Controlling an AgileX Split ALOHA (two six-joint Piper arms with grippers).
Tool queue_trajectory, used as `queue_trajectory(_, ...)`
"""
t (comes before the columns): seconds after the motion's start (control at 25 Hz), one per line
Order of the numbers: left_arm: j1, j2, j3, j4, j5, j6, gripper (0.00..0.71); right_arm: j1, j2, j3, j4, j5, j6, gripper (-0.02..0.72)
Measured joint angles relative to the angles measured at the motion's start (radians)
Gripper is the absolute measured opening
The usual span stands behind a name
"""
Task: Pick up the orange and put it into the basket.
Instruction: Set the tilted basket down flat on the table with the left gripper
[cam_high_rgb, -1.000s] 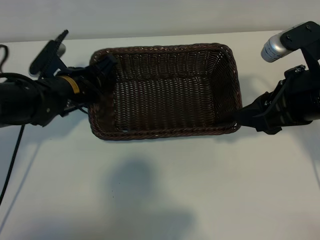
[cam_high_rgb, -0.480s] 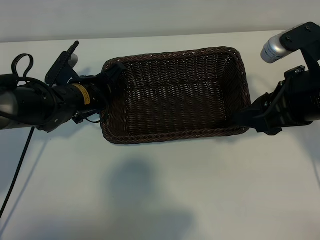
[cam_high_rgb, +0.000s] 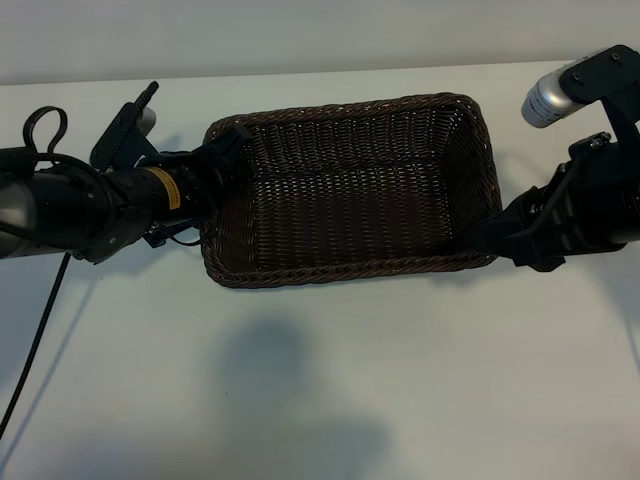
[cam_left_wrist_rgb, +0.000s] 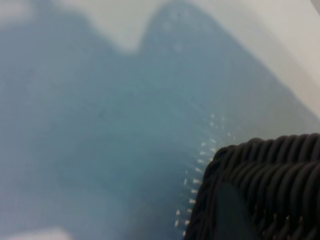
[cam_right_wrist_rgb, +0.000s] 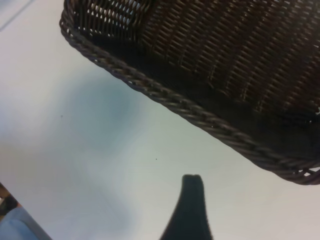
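- Exterior view: the basket (cam_high_rgb: 350, 190) sits on the white counter (cam_high_rgb: 320, 380) between the two arms, and nothing lies inside it. The orange is nowhere in view. The left end effector (cam_high_rgb: 228, 150) is at the basket's left rim, partly spread; whether it grips the wicker I cannot tell. The right end effector (cam_high_rgb: 487, 238) sits at the right end's near corner, spread wide, holding nothing that shows. A yellow label on the left arm (cam_high_rgb: 165, 188) is too small to read.
- Left wrist view: only a basket corner (cam_left_wrist_rgb: 260, 195) and shadowed counter show; no orange, no writing.
- Right wrist view: one fingertip (cam_right_wrist_rgb: 190, 210) hangs over bare counter beside the braided rim (cam_right_wrist_rgb: 200, 112).
- Risk, as I judge it: with both end effectors crowding the basket, a nudge could slide or tip it, while the fruit goes unfound.
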Motion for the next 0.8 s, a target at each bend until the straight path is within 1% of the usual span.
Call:
queue_trajectory(0.32, 0.0, 0.0, 0.0, 0.013, 0.0, -0.022, 0.395, 0.0, 0.0, 0.0, -0.002, 0.0, 0.0, 0.593)
queue_trajectory(0.4, 0.0, 0.0, 0.0, 0.031, -0.003, -0.033, 0.41, 0.0, 0.0, 0.0, -0.003, 0.0, 0.0, 0.593)
queue_trajectory(0.44, 0.0, 0.0, 0.0, 0.041, -0.011, -0.041, 0.435, 0.0, 0.0, 0.0, -0.005, 0.0, 0.0, 0.593)
queue_trajectory(0.64, 0.0, 0.0, 0.0, 0.08, -0.025, -0.068, 0.604, 0.0, 0.0, 0.0, -0.006, 0.0, -0.001, 0.593)
queue_trajectory(0.72, 0.0, 0.0, 0.0, 0.093, -0.028, -0.07, 0.629, 0.0, 0.0, 0.0, -0.006, 0.0, 0.0, 0.593)
queue_trajectory(0.8, 0.0, 0.0, 0.0, 0.099, -0.032, -0.07, 0.637, 0.0, 0.0, 0.0, -0.008, 0.0, 0.0, 0.593)
